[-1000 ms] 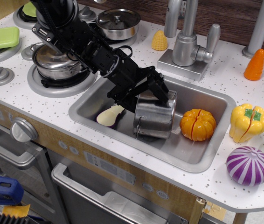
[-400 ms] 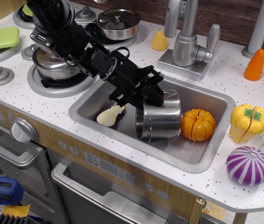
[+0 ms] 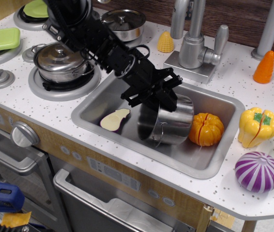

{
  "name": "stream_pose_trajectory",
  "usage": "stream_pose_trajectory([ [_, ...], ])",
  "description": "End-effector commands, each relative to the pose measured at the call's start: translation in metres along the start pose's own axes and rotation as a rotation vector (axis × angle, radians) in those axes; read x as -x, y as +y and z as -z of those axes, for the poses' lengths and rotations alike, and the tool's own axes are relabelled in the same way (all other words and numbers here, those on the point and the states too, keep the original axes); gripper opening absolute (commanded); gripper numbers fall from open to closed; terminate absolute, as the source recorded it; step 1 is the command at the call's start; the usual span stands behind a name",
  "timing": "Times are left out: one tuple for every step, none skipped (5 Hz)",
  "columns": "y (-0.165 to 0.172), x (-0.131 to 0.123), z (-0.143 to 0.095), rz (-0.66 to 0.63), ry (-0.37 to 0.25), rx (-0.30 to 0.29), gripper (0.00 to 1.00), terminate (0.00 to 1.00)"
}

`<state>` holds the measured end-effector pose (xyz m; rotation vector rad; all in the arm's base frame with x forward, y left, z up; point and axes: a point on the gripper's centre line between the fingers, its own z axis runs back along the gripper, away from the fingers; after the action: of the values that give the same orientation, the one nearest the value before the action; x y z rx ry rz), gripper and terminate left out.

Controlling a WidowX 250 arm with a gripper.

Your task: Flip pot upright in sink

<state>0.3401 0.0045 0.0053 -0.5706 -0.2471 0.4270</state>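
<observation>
The shiny steel pot (image 3: 172,126) is in the grey sink (image 3: 209,166), tilted on its side with its mouth turned toward the lower left and a small loop handle on its front. It leans close against the orange pumpkin (image 3: 205,129). My black gripper (image 3: 163,99) reaches down from the upper left and is shut on the pot's upper wall, holding it off level. I cannot tell whether the pot's lower edge touches the sink floor.
A cut eggplant half (image 3: 114,119) lies in the sink's left part. The faucet (image 3: 193,43) stands behind the sink. A lidded steel pot (image 3: 59,60) sits on the left burner, another (image 3: 122,23) behind it. A yellow pepper (image 3: 258,126), purple onion (image 3: 257,170) and carrot (image 3: 265,66) lie at the right.
My gripper has barely moved with the pot in it. The pot was already lying tilted, close to the pumpkin.
</observation>
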Motion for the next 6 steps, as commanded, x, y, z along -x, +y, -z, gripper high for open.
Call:
stream_pose_trajectory([
  [-0.0079,-0.0119,-0.0170,0.066,0.000,-0.169,0.00,0.00],
  [-0.0061,-0.0103,-0.0175,0.080,0.017,-0.227,0.00,0.00],
  [-0.0066,-0.0088,-0.0166,0.089,0.016,-0.300,0.00,0.00],
  [-0.0066,-0.0082,-0.0152,0.086,0.004,-0.286,1.00,0.00],
  [-0.0084,-0.0038,-0.0110,0.083,-0.018,-0.272,1.00,0.00],
  [-0.0084,-0.0038,-0.0110,0.083,-0.018,-0.272,1.00,0.00],
])
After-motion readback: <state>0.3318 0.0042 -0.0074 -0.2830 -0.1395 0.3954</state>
